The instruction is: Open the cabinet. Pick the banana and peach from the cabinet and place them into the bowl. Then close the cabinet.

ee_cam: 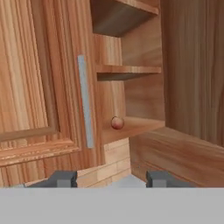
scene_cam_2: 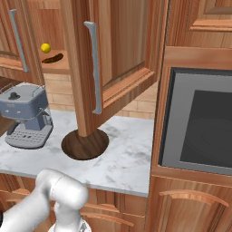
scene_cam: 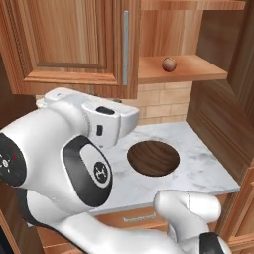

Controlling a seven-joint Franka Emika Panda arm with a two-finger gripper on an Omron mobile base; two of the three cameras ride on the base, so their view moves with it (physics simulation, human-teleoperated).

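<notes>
Standing upright, cabinet handle, peach seemingly round

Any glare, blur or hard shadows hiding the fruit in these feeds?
Left base view: even light, no glare, peach sharp on its shelf. Right base view: round yellow fruit clear, a dark curved shape beside it on the shelf; the open cabinet door covers part of the bowl. Hand view: slightly soft, peach small but readable.

Lighting even, moderately bright, diffuse; source direction not determinable. Rendered frames, soft low-resolution edges, no motion blur. No glare on the marble surface. Cabinet shelf undersides shaded dark. A dark curved shape lies beside the round yellow fruit on its shelf. No edge distortion visible.
</notes>
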